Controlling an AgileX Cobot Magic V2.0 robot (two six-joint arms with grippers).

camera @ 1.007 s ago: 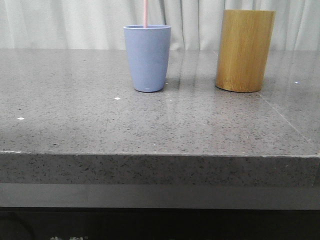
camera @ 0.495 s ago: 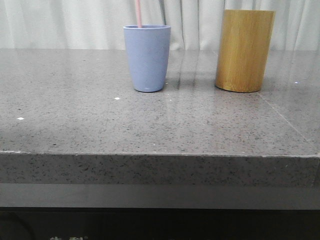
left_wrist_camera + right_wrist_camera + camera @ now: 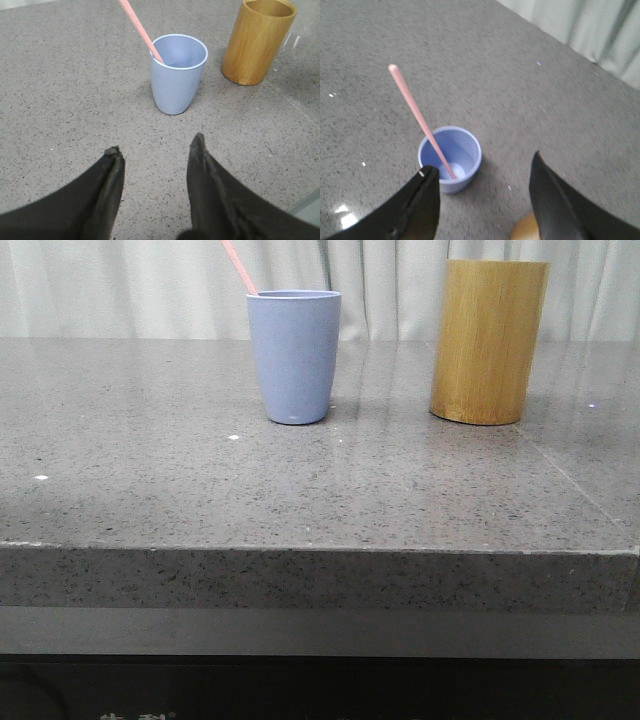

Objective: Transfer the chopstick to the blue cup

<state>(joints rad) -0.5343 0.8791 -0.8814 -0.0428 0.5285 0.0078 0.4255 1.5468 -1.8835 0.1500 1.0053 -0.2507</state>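
Note:
The blue cup [image 3: 294, 355] stands upright on the grey stone table, left of centre. One pink chopstick [image 3: 238, 266] rests inside it, leaning left over the rim. The left wrist view shows the cup [image 3: 178, 72] and chopstick [image 3: 139, 28] ahead of my left gripper [image 3: 156, 148], which is open and empty, low over the table. From high above, the right wrist view looks into the cup [image 3: 450, 158] with the chopstick [image 3: 417, 114] resting on its bottom. My right gripper [image 3: 482, 168] is open and holds nothing.
A taller yellow-brown bamboo cylinder [image 3: 489, 340] stands to the right of the blue cup, also seen in the left wrist view [image 3: 258, 41]. A pale curtain [image 3: 120, 285] hangs behind the table. The table's front edge [image 3: 320, 552] runs across the front view.
The chopstick stood nearly upright in the cup a second ago; it has tipped over to the left and now leans on the rim.

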